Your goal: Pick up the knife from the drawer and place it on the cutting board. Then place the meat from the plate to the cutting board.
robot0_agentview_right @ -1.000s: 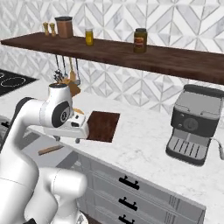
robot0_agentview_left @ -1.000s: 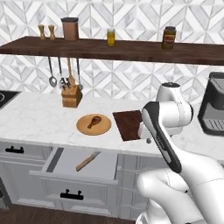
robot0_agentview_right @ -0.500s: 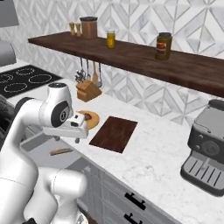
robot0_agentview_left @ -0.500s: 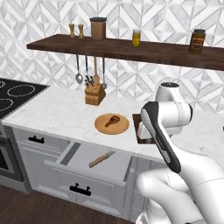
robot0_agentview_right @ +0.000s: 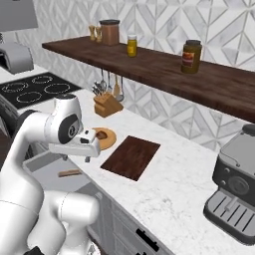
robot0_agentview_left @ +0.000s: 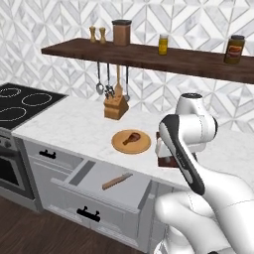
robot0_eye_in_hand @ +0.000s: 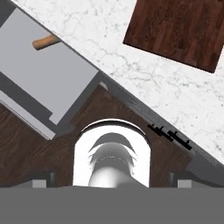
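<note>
Risk entry: knife (robot0_agentview_left: 117, 181) low in open drawer (robot0_agentview_left: 87, 171), to the upper left of my gripper (robot0_agentview_right: 87, 158) in the hand view, whose opening I cannot tell; a blind reach may strike the counter (robot0_agentview_left: 74, 121) edge.

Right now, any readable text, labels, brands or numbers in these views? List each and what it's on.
None can be read.
Jar with the red label on the wall shelf: the label shows as a red patch, too blurred to read.
Yellow jar on the same shelf: no label legible.
Coffee machine: a round dial on its front, no markings legible.
Stove top: burner rings, no characters.
</note>
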